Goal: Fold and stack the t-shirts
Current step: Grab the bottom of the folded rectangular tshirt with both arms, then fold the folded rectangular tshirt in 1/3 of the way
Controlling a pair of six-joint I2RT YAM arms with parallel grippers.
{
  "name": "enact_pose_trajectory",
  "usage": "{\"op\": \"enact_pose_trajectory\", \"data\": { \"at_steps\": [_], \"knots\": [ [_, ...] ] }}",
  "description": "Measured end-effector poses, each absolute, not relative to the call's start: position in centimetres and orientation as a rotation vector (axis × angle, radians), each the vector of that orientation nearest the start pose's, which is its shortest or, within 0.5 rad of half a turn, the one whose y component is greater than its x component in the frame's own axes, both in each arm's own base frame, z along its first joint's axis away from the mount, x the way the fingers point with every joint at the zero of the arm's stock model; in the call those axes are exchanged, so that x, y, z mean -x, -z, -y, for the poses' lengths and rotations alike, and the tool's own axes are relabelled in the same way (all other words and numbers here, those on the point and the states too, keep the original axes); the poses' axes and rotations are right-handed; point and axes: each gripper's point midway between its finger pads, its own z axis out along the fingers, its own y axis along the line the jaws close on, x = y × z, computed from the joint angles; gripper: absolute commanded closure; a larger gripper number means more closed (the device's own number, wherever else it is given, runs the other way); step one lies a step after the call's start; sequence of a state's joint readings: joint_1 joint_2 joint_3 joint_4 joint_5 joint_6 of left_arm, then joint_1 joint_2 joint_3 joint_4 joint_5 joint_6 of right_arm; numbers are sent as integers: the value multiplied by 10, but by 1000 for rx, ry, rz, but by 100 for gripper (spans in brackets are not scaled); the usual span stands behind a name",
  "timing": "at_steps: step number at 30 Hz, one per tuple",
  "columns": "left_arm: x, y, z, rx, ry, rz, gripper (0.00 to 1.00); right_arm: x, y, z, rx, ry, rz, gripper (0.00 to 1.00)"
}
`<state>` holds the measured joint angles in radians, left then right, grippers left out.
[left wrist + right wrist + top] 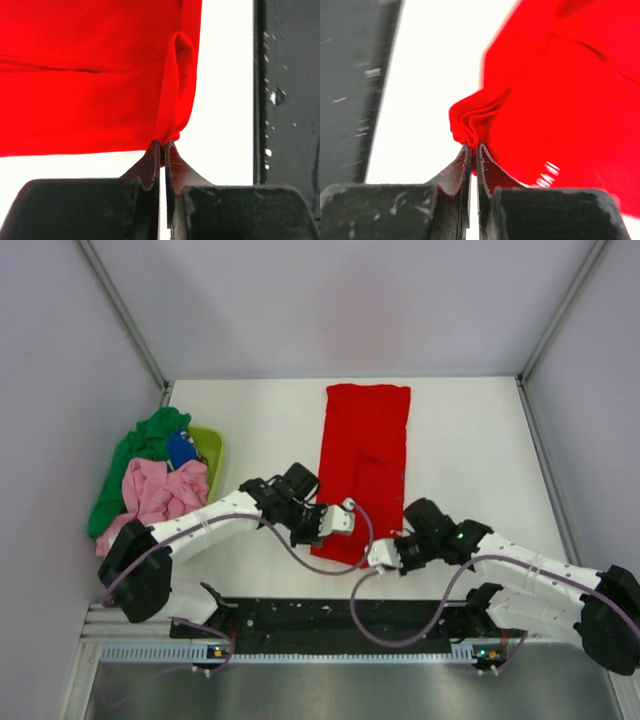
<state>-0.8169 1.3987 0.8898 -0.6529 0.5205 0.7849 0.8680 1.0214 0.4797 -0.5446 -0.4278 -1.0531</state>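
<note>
Holding the red t-shirt (366,455) by its near hem, I have the left gripper (161,147) clamped on the left corner and the right gripper (473,148) clamped on a bunched right corner. The shirt lies as a narrow strip in the middle of the table (470,440). To fold it well I'd raise the 2 corners together, level, carry them to the far hem and lay them square; the right pinch looks shallow, so no jerking. The other tees (150,485) sit heaped at the basket (213,445)
</note>
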Motion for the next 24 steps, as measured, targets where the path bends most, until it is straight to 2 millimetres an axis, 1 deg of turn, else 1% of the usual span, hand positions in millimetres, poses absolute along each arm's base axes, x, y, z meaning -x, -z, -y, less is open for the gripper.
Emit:
{"op": "enact_pose_trajectory", "data": {
  "at_steps": [1,3,4,6,8,9,10,12,13,15,17,19,22,24],
  "knots": [
    [-164,-85,254,2552,-932,2300,100,-130,-45,-196,2089,-481,-1428,100],
    [-181,-98,257,2511,-944,2391,100,-169,-69,-197,1889,-429,-1508,100],
    [-191,-104,258,2483,-947,2438,100,-183,-79,-198,1817,-411,-1524,100],
    [-213,-110,262,2413,-942,2523,100,-220,-103,-199,1659,-372,-1559,100],
    [-238,-113,266,2334,-924,2608,100,-252,-114,-199,1560,-349,-1594,100],
    [-254,-114,267,2275,-911,2659,100,-267,-117,-198,1520,-336,-1615,100],
    [-272,-115,268,2227,-896,2710,100,-284,-117,-197,1479,-324,-1640,100],
    [-306,-116,271,2138,-870,2797,100,-311,-111,-191,1412,-297,-1693,100],
    [-329,-118,274,2092,-856,2853,100,-321,-107,-187,1384,-287,-1715,100],
    [-356,-116,275,2022,-827,2925,100,-336,-97,-178,1342,-270,-1760,100],
    [-379,-112,273,1961,-790,2980,100,-346,-92,-172,1315,-253,-1790,100],
    [-397,-106,274,1908,-757,3010,100,-358,-91,-167,1285,-226,-1805,100],
    [-412,-94,277,1875,-711,3023,100,-374,-96,-161,1242,-198,-1808,100],
    [-418,-85,277,1845,-676,3030,100,-384,-97,-159,1225,-180,-1804,100]
  ]
}}
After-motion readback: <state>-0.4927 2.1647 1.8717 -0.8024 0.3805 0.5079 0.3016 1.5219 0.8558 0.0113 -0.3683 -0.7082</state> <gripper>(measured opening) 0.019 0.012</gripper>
